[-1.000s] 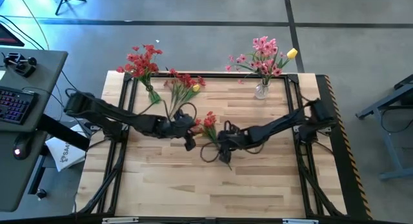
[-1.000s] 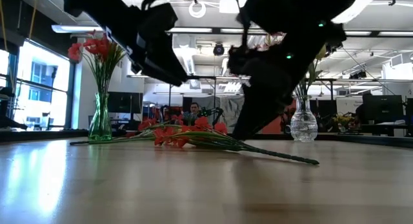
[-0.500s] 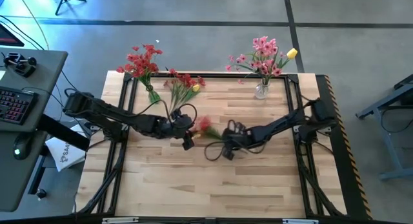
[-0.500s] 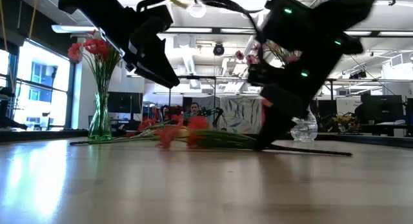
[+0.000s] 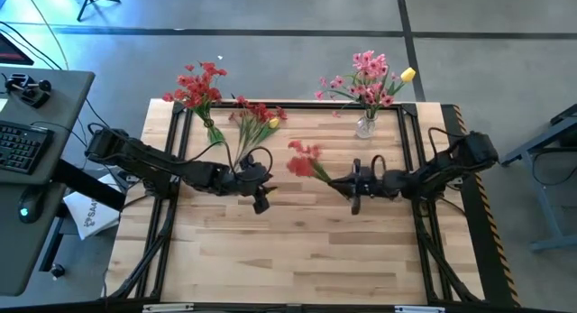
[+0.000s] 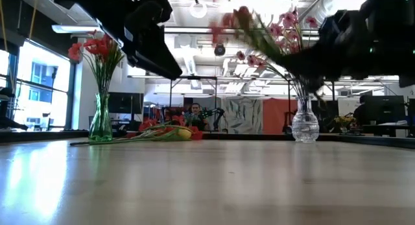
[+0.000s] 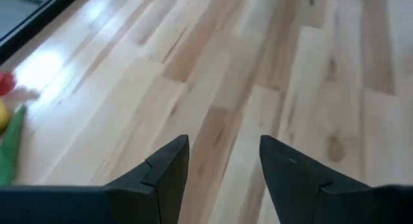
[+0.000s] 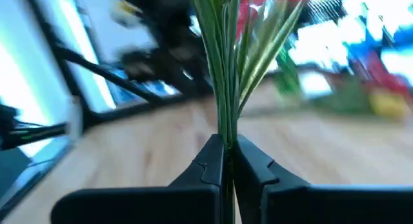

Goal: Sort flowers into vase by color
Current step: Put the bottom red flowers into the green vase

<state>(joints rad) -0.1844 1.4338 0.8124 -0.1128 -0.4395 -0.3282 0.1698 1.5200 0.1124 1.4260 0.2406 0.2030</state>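
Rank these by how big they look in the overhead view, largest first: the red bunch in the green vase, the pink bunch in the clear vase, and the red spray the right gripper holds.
1. pink bunch and red bunch: too alike to rank.
2. red spray, shut in the right gripper: clearly smallest, though blurred.

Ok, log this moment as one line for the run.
right gripper: jaws shut on red flower spray with green stems, lifted off wooden table | left gripper: jaws open, empty

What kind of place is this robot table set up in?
Most likely a robotics lab inside an open-plan office or workshop. The low view shows exposed ceiling ducts and a person at a desk behind the table; the high view shows a keyboard on a side desk and a bare concrete floor.
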